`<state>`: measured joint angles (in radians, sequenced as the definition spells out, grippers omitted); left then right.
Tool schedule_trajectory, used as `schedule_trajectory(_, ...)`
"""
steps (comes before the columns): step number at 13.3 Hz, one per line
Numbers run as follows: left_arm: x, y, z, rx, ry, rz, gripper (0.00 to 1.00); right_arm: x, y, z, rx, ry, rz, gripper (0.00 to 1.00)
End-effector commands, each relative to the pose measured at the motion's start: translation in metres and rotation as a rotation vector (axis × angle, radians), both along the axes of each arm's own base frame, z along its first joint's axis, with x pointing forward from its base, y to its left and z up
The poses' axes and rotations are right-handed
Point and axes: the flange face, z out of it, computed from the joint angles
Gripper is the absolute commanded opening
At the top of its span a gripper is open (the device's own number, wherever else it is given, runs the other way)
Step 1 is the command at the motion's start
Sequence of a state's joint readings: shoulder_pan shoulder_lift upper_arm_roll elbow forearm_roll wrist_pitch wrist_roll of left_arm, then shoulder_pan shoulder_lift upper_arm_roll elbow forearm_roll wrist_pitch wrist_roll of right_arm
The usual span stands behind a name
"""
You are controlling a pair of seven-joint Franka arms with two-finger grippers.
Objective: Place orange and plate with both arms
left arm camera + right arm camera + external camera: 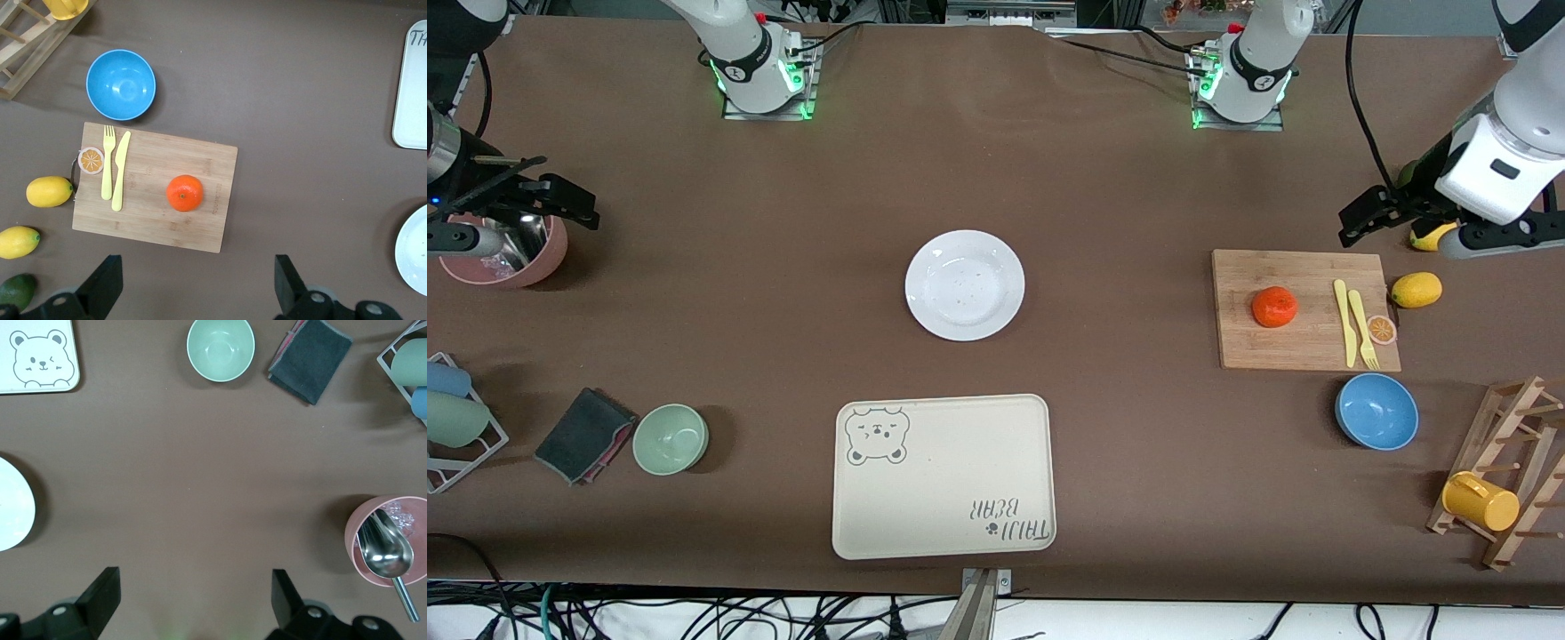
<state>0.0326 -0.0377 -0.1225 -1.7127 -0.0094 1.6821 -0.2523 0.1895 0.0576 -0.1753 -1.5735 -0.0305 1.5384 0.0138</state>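
Orange (pixel 1274 307), glossy and round, sits on the bamboo cutting board (pixel 1303 267) at the left arm's end; the smooth white plate (pixel 965 284) lies mid-table, just farther from the front camera than the cream tray (pixel 944 476) printed with a bear face. Left gripper (pixel 193 287) hangs spread wide over bare cloth beside the board, and right gripper (pixel 193 603) hangs equally released near the pink cup (pixel 387 540)

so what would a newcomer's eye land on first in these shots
Probably the orange, bright on the wooden cutting board toward the left arm's end of the table, and the white plate alone mid-table, just farther from the front camera than the bear-print tray. The left gripper and right gripper hang open at opposite ends, holding nothing.
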Motion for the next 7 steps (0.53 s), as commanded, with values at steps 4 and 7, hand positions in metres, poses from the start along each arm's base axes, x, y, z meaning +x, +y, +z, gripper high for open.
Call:
schedule_trajectory(4,-0.0042,0.0032,0.0018,-0.016,-0.001,-0.007,1.00,-0.0036,0.0058,-0.0003,-0.006,0.007,-0.033,1.00)
schedule_trajectory(7,-0.0038,0.0040,0.0034,-0.016,-0.001,-0.006,1.00,-0.0037,0.0066,-0.0003,-0.006,0.007,-0.031,1.00)
